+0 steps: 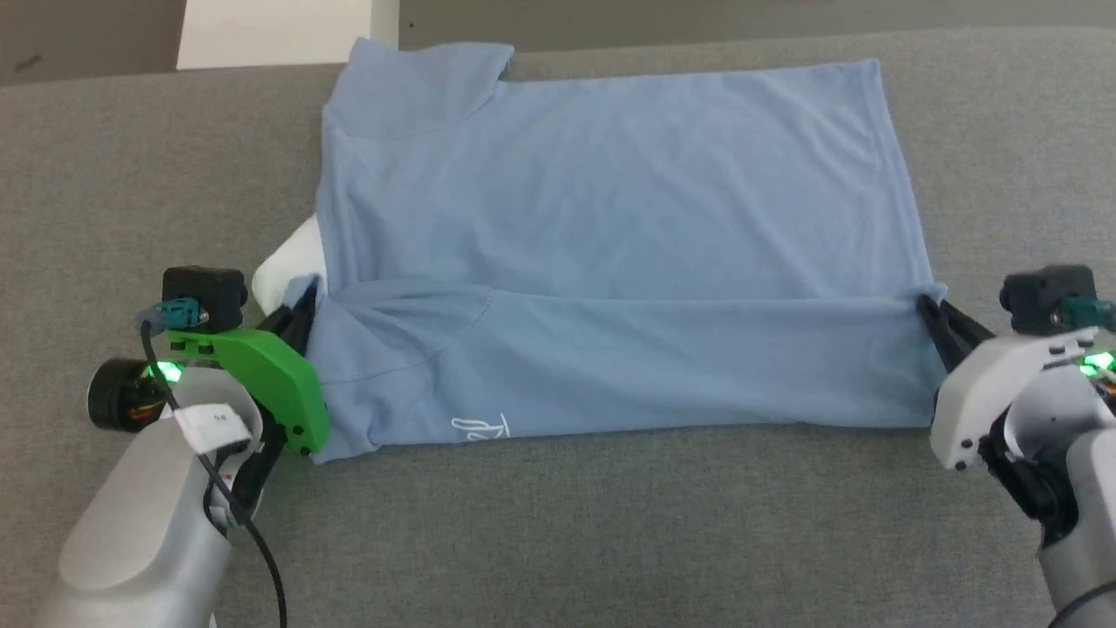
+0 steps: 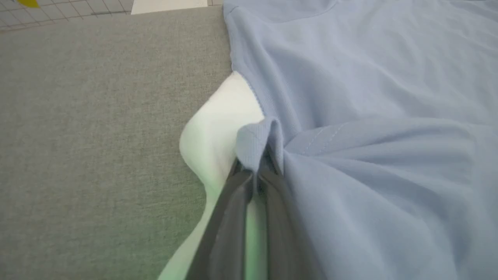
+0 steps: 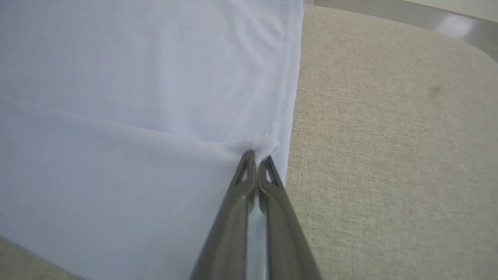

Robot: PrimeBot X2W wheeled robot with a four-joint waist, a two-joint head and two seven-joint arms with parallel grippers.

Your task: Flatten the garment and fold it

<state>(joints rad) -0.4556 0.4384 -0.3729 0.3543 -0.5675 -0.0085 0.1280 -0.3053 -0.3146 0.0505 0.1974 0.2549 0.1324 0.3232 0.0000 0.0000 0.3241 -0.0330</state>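
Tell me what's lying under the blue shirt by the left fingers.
A white layer sticks out from under the garment beside the left fingers pinching its edge, on the grey surface. How far the white runs underneath is covered.

Bright, even light; soft shadows, slight blur, washed-out right wrist view.

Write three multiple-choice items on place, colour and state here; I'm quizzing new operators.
1. Where on the light sky-blue knit shirt is the small white script lettering? A) near edge, robot's left B) far edge C) right corner
2. Colour of the moulded plastic cover behind the left gripper? A) red B) green C) yellow
3. The right gripper is: A) open B) shut on nothing C) shut on the shirt

A: the lettering lies along the near hem.
B: the cover is bright green.
C: it pinches a fabric corner.
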